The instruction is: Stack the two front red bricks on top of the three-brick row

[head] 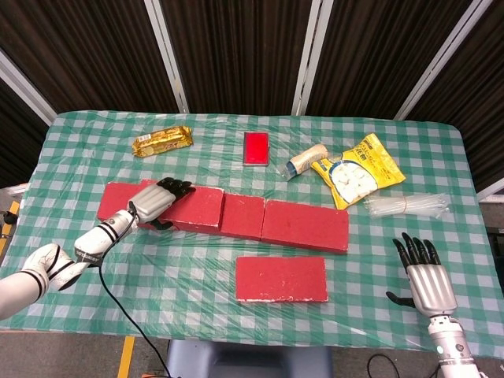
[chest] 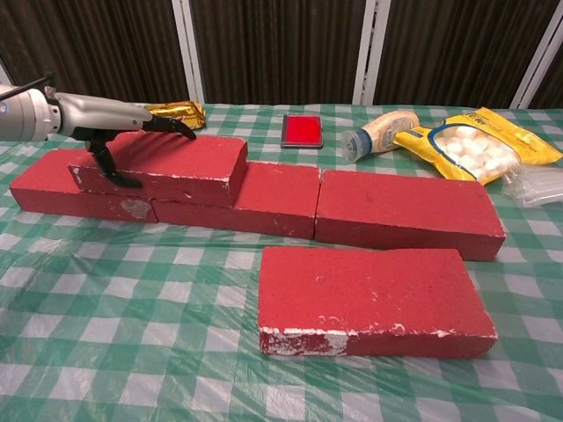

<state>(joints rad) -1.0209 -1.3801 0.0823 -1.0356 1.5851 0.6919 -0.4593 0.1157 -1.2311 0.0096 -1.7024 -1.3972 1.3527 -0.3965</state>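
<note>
Gripping one stacked brick (chest: 163,167), left robot hand (head: 156,201).

The head view looks steeply down over the whole table (head: 236,126), while the chest view faces it low and near, both sharing the brick row (head: 303,224).

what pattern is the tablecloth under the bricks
Green and white check, a gingham tablecloth under a clear plastic cover; it shows best in the head view.
</note>
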